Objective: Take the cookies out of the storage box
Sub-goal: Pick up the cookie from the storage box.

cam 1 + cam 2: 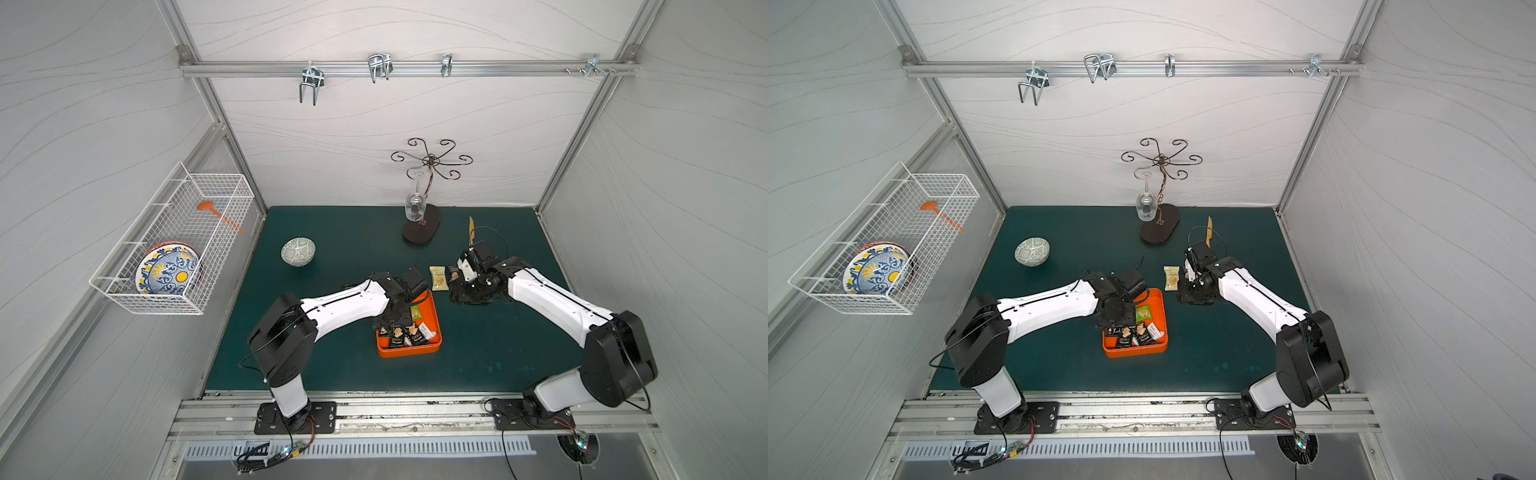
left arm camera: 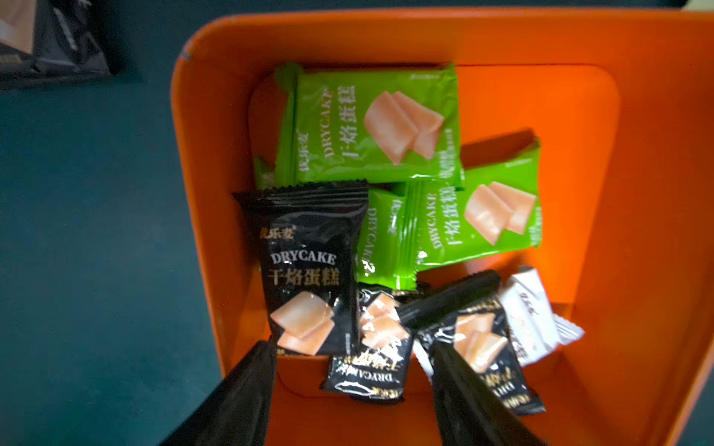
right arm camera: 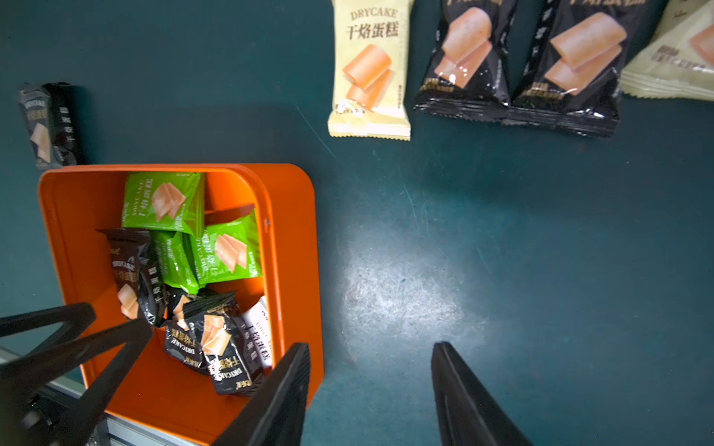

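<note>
The orange storage box (image 1: 409, 352) (image 1: 1136, 353) sits mid-table in both top views. Inside it lie the cookies: green packets (image 2: 371, 123), black packets (image 2: 309, 270) and a white packet (image 2: 533, 316). My left gripper (image 2: 353, 349) (image 1: 395, 322) hangs open over the box's near end, its fingers either side of a small black packet (image 2: 367, 370) and apart from it. More cookies lie outside on the mat: a pale yellow packet (image 3: 371, 69) (image 1: 439, 277), two black packets (image 3: 467, 58) and one black packet (image 3: 50, 123) beside the box. My right gripper (image 3: 371, 347) (image 1: 459, 297) is open over bare mat, just right of the box wall (image 3: 297, 231).
An upturned patterned bowl (image 1: 298, 251) sits at the left of the mat. At the back stands a glass rack (image 1: 422, 228) with a hanging wine glass (image 1: 415, 203). A white wire basket (image 1: 174, 249) on the left wall holds a plate. A thin wooden piece (image 1: 471, 232) stands behind the right wrist.
</note>
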